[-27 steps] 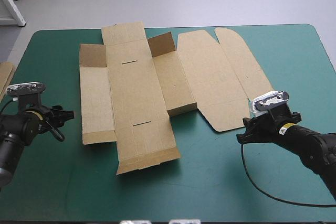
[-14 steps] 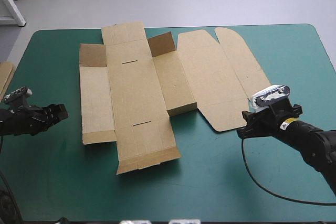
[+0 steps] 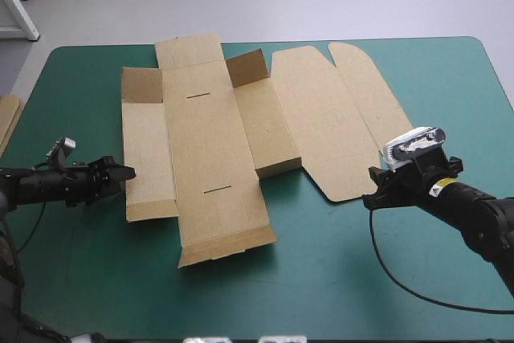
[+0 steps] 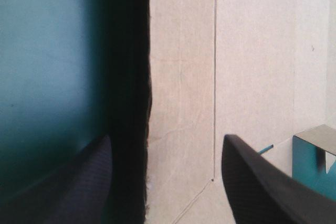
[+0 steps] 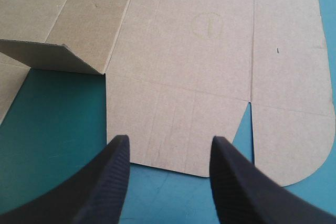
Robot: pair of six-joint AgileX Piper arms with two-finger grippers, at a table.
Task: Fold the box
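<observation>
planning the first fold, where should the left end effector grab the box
The box's left panel, by its outer edge, coming low from the table's left: that edge looks slightly raised, casting a shadow, and faces the open left end effector.

High camera sat above and behind me, facing forward and down, far enough to take in the whole table (image 3: 88, 279), box (image 3: 201, 142) in the middle. Left wrist camera looked along my left gripper (image 4: 167, 137), very close on the box's left edge. Right wrist camera looked along my right gripper (image 5: 169, 139), a bit back from the box's right-hand near edge. All three shared the box.
</observation>
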